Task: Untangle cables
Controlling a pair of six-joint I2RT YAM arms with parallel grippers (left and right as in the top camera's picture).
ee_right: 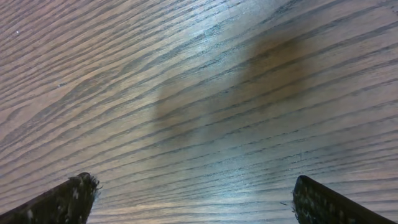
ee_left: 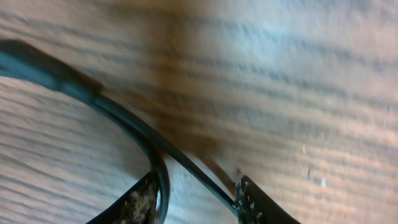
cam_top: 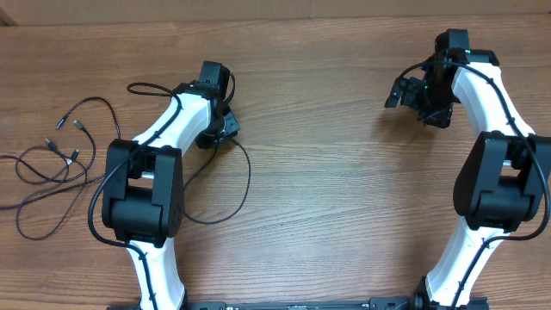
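Observation:
Several thin black cables (cam_top: 60,159) with small silver plug tips lie loosely tangled at the table's left edge. Another thin black cable (cam_top: 245,176) loops from my left gripper (cam_top: 225,129) down toward the left arm's base. In the left wrist view my left gripper (ee_left: 194,200) sits low over the wood, its fingers partly apart. Two strands of this cable (ee_left: 124,118) run between the fingers, one against each. My right gripper (cam_top: 417,99) is open and empty at the far right. The right wrist view shows only bare wood between its fingers (ee_right: 194,199).
The wooden table (cam_top: 344,189) spans the view. The left arm's body (cam_top: 142,185) lies between the tangle and the looped cable. A thicker black wire (cam_top: 151,88) arcs off the left arm. The right arm (cam_top: 499,172) stands at the right edge.

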